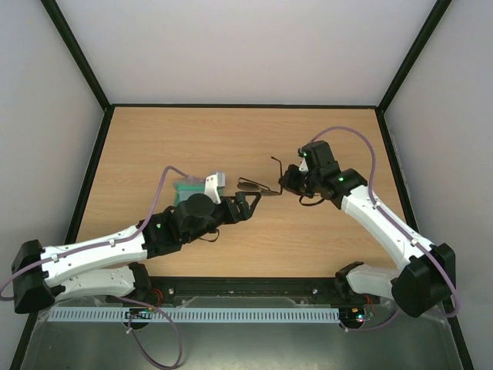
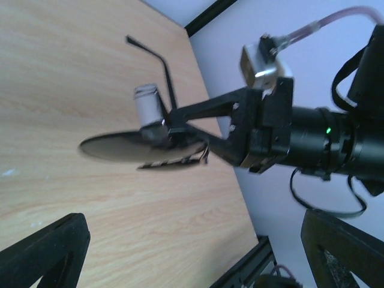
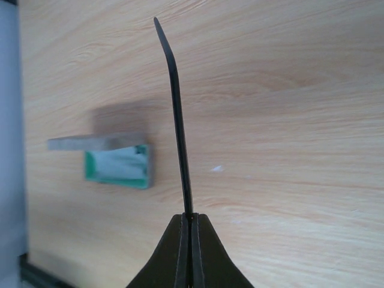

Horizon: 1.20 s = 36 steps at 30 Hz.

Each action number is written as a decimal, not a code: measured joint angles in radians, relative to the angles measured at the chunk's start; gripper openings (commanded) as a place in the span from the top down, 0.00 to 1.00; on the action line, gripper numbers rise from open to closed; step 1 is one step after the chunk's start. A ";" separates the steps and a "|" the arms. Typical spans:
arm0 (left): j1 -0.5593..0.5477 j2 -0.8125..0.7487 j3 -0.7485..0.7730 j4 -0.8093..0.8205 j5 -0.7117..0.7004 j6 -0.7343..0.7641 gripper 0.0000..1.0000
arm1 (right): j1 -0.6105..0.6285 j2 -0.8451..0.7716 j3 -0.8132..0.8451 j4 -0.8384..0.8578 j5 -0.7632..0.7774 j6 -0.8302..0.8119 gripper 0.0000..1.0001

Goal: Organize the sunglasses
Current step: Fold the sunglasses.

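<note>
Sunglasses (image 1: pixel 258 186) sit between the tools. Right tool (image 3: pixel 189 221) clenched on one temple arm, left tool (image 1: pixel 250 202) released. Top view: case (image 1: pixel 187 187) partly hidden behind left arm. Right wrist shows it open, lenses cut off.

The far half of the wooden table (image 1: pixel 231 135) lies bare from side wall to side wall, as does the near stretch between the two arms. At mid-table the sunglasses (image 1: pixel 258 186) hang between the left gripper (image 1: pixel 251 200), jaws spread just beside them, and the right gripper (image 1: pixel 287 183), pinched on a temple arm. The open grey case (image 1: pixel 189 189) blocks left of centre, partly under the left arm.
</note>
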 measured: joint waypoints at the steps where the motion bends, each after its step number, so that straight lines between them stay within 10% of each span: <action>1: 0.000 0.013 0.018 0.003 -0.011 0.009 0.01 | 0.000 -0.005 0.000 0.011 -0.032 0.026 0.99; 36: 0.040 0.083 0.253 -0.136 -0.173 0.198 0.00 | 0.000 -0.050 0.029 0.101 -0.264 0.246 0.99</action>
